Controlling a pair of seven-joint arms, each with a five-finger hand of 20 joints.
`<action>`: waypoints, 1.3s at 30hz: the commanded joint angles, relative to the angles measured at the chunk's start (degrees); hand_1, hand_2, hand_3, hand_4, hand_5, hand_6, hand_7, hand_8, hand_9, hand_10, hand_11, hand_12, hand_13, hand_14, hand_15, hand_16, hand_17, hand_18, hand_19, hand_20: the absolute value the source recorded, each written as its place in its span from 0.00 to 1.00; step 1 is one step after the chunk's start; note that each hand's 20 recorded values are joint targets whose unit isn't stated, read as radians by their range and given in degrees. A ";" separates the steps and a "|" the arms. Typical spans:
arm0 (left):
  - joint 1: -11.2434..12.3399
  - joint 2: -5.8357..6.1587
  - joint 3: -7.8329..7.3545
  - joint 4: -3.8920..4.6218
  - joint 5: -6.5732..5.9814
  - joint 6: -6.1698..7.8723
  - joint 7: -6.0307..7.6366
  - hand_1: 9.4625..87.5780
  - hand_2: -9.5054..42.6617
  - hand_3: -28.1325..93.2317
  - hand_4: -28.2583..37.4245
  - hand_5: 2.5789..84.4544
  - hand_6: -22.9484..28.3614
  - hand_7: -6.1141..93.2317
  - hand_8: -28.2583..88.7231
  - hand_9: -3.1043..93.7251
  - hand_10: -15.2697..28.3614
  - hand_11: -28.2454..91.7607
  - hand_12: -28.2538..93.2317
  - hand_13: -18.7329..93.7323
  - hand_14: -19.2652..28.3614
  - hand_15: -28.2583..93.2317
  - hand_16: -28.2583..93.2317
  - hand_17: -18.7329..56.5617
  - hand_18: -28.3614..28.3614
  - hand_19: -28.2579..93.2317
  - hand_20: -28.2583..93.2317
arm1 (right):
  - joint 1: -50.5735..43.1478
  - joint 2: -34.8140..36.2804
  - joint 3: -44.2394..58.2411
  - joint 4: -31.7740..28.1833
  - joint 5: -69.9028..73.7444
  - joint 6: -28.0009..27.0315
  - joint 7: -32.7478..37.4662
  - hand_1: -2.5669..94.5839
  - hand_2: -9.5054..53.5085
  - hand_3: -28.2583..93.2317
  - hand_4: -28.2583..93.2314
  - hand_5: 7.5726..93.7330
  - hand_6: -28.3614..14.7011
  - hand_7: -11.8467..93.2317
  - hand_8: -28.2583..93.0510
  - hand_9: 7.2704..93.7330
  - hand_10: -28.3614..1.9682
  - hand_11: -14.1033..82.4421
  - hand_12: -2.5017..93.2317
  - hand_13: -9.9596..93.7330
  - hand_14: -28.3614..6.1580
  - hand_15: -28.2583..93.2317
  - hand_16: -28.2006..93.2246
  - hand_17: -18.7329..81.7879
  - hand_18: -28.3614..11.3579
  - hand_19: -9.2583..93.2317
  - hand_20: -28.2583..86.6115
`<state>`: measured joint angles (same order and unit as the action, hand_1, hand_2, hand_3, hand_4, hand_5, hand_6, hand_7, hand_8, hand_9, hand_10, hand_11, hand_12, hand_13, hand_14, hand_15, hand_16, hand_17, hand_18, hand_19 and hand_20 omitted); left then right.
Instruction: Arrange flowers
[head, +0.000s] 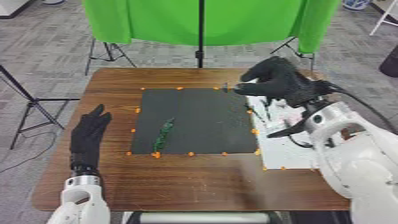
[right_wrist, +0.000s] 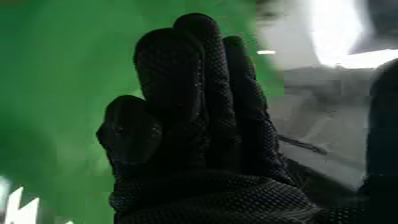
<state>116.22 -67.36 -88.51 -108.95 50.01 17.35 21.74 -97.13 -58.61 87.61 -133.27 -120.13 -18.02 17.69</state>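
Note:
In the head view my right hand (head: 282, 84) is above the back right of the table, over the edge between the black mat (head: 200, 120) and the white sheet (head: 282, 155). Its fingers look bent, and I see nothing held. The right wrist view shows the same hand (right_wrist: 200, 115) with fingers partly curled. A green leafy stem (head: 163, 135) lies lengthwise on the mat's left part. Pale pinkish flowers (head: 289, 116) lie on the sheet, partly hidden by my right hand and arm. My left hand (head: 87, 137) rests open at the table's left side, left of the mat.
Orange markers edge the mat and sheet on the brown table (head: 195, 185). A green cloth (head: 160, 22) hangs on a stand behind the table. Black tripod legs (head: 34, 102) stand left of it. A dark cable runs along my right arm.

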 joint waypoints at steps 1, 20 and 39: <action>1.69 -0.64 0.14 -0.30 0.60 0.67 -0.91 0.11 0.25 0.79 0.00 0.55 0.51 0.17 0.19 0.49 0.65 0.38 0.35 0.47 0.70 0.31 0.25 0.36 0.67 0.26 0.40 | -14.32 5.28 15.53 8.96 -16.92 1.59 3.76 0.30 0.00 0.67 0.08 0.66 0.58 0.24 0.18 0.79 0.43 0.43 0.32 0.88 0.59 0.71 0.49 0.72 0.32 1.00 0.65; 1.42 -0.45 0.29 -0.29 0.78 0.33 -1.58 0.14 0.24 0.79 0.00 0.54 0.51 0.17 0.19 0.49 0.65 0.39 0.35 0.48 0.70 0.32 0.25 0.36 0.67 0.26 0.40 | -20.25 2.63 17.96 16.81 -20.31 -2.44 5.42 0.35 0.00 0.65 0.02 0.73 0.60 0.27 0.18 0.84 0.51 0.45 0.31 0.91 0.67 0.71 0.49 0.76 0.37 1.00 0.69; 1.79 -0.50 0.43 -0.39 0.51 0.34 -1.34 0.15 0.24 0.78 0.00 0.55 0.51 0.18 0.19 0.50 0.65 0.39 0.35 0.48 0.70 0.32 0.25 0.36 0.67 0.26 0.40 | -21.88 2.08 15.43 18.57 -19.26 11.85 4.86 0.64 0.00 0.65 0.10 0.86 0.69 0.32 0.35 0.98 0.64 0.47 0.32 0.99 0.76 0.72 0.50 0.82 0.40 1.00 0.77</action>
<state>116.76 -67.34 -88.51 -109.51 50.72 17.40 20.77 -117.50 -56.19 102.85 -114.04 -139.07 -11.66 23.78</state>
